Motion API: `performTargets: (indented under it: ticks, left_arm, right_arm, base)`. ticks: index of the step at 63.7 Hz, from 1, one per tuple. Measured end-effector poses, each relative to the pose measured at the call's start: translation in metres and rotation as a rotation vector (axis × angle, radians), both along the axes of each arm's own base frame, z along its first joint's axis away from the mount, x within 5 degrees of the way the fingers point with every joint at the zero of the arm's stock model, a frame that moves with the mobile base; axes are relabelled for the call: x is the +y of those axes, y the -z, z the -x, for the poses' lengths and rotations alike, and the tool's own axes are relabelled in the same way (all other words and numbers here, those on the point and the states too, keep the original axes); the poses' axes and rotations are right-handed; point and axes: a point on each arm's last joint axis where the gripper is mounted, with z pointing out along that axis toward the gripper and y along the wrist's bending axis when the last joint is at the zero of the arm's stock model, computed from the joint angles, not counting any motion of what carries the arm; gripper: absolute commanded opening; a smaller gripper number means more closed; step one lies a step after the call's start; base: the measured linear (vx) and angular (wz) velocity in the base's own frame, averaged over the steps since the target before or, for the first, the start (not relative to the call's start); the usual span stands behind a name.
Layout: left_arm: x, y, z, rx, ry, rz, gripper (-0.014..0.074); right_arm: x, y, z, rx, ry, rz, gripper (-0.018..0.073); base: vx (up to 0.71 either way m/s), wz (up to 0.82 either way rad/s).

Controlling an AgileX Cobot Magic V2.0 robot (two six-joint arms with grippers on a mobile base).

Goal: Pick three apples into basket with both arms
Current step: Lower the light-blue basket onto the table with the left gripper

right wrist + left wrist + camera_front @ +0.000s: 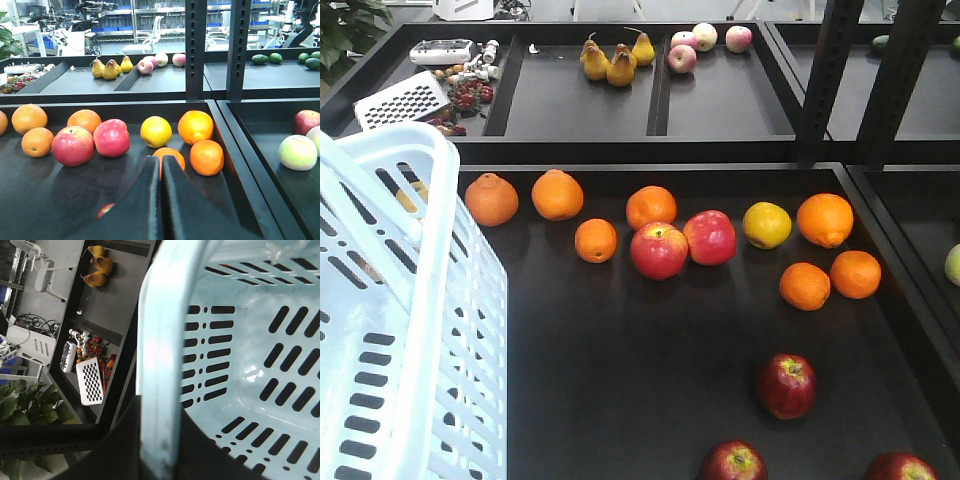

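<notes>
I see black trays point(620, 400) all around me. Two tall black posts point(196, 50) stand up ahead. Far back are white chairs point(156, 27), a grey floor point(67, 260) and a green plant point(25, 405).

The basket point(410, 300) is pale blue-white, patterned with rows of dark slots, and the three apples point(786, 385) point(733, 463) point(898, 467) are deep dark red with yellowish patches at the stem, against the black table point(620, 400). Two other apples point(659, 250) are lighter pink-red with yellow streaks, the oranges point(557, 194) bright orange, one fruit point(767, 224) plain yellow. The pears point(615, 62) are yellow-brown, the board point(405, 100) black-and-white chequered, the right tool point(161, 160) black
</notes>
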Motion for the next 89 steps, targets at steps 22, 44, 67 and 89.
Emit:
performTargets:
  ticks: [22,44,67,89]
  left_arm:
    - [0.000,0.000,0.000,0.001,0.001,0.001,-0.0006]
    - [-0.005,0.001,-0.004,0.000,0.011,0.002,-0.0006]
    - [-0.078,0.041,-0.069,0.106,0.055,-0.136,-0.0006]
    - [-0.128,0.100,-0.148,0.123,0.074,-0.171,-0.0006]
  right_arm:
    - [0.000,0.000,0.000,0.000,0.000,0.000,-0.0009]
    - [0.000,0.000,0.000,0.000,0.000,0.000,-0.0009]
    - [0.000,0.000,0.000,0.000,0.000,0.000,-0.0009]
    - [0.000,0.000,0.000,0.000,0.000,0.000,-0.0009]
  base:
    - [0.00,0.00]
    - [0.00,0.00]
    - [0.00,0.00]
    - [0.00,0.00]
